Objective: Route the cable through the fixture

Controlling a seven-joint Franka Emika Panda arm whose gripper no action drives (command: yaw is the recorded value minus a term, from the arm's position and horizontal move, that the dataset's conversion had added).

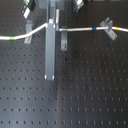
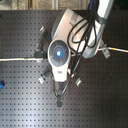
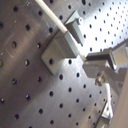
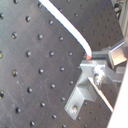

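Observation:
The white cable (image 1: 80, 30) runs left to right across the far part of the black hole board, with a green band (image 1: 11, 36), a blue band (image 1: 95, 29) and a yellow band (image 1: 117, 30). The upright grey fixture (image 1: 64, 42) stands just under the cable. The cable crosses its top; I cannot tell if it sits in the slot. In the second wrist view my gripper (image 4: 91, 62) is shut on the cable (image 4: 67, 27), right beside the fixture (image 4: 82, 97). The first wrist view shows the gripper (image 3: 89, 61), cable (image 3: 55, 17) and fixture (image 3: 59, 49) the same way.
A slanted grey clip (image 1: 27, 36) stands by the cable towards the first exterior view's left, and a forked pale clip (image 1: 107, 23) towards the first exterior view's right. A long grey bar (image 1: 50, 50) hangs before the cable. The arm (image 2: 65, 45) hides the board's middle in the second exterior view.

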